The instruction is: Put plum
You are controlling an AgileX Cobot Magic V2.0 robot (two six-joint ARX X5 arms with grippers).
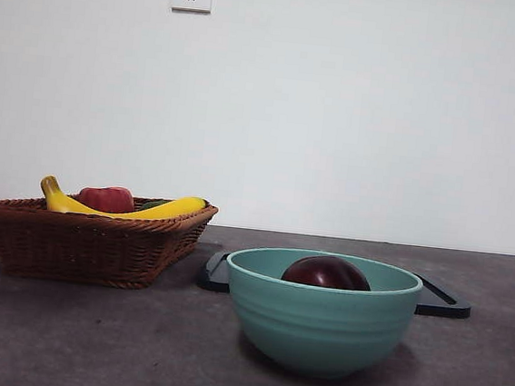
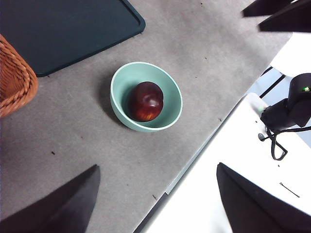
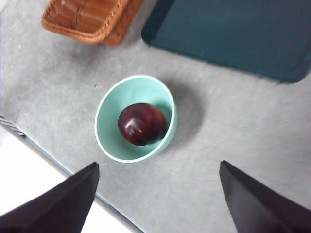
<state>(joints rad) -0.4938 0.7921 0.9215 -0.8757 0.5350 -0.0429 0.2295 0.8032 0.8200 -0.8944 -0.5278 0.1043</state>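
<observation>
The plum (image 1: 326, 273) is dark maroon and glossy, and it lies inside the teal bowl (image 1: 317, 331) at the table's front centre. Both wrist views look down on the plum (image 2: 145, 101) (image 3: 142, 124) resting in the bowl (image 2: 120, 80) (image 3: 108, 104). My left gripper (image 2: 155, 204) hangs high above the table, open, with nothing between its jaws. My right gripper (image 3: 155, 204) is also raised well above the bowl, open and empty. In the front view both arms show only as black tips at the top corners.
A wicker basket (image 1: 89, 241) at the left holds yellow bananas (image 1: 128, 208) and a red fruit (image 1: 106, 199). A dark tray (image 1: 439, 302) lies flat behind the bowl. The table's near edge runs close to the bowl in the wrist views.
</observation>
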